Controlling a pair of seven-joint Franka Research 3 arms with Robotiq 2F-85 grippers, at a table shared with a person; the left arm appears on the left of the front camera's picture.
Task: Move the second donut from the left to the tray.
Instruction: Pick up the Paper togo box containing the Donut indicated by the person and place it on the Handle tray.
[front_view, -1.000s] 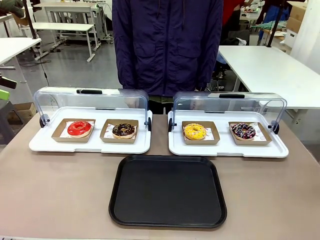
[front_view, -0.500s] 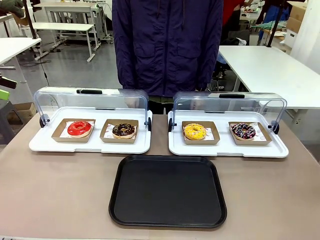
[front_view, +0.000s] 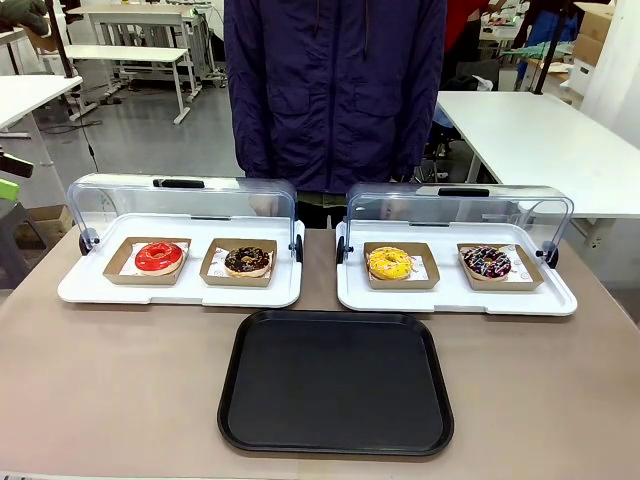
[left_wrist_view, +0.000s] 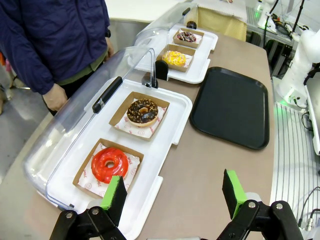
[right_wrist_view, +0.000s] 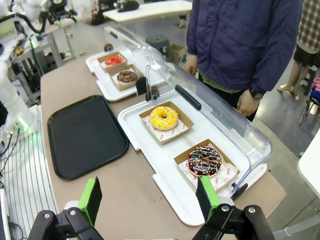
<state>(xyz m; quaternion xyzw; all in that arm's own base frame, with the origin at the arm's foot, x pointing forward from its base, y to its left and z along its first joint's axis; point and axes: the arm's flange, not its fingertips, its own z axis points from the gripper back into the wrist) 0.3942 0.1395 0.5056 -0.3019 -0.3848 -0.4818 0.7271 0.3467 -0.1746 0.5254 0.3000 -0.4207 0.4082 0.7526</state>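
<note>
The second donut from the left (front_view: 247, 261) is chocolate-glazed with pale crumbs and sits in a brown cardboard holder on the left white tray, right of a red donut (front_view: 160, 257). The left wrist view has this chocolate donut (left_wrist_view: 142, 111) beyond the red one (left_wrist_view: 109, 164). The black tray (front_view: 335, 382) lies bare at the table's near middle. My left gripper (left_wrist_view: 174, 196) hangs open above the table's left end, well short of the donuts. My right gripper (right_wrist_view: 149, 197) is open over the right end, with the chocolate donut (right_wrist_view: 127, 76) far off.
Two white trays (front_view: 75, 290) (front_view: 560, 300) stand side by side with clear domed lids swung up. The right one holds a yellow donut (front_view: 390, 263) and a multicolour-sprinkled donut (front_view: 487, 263). A person in a dark blue jacket (front_view: 335, 90) stands at the far edge.
</note>
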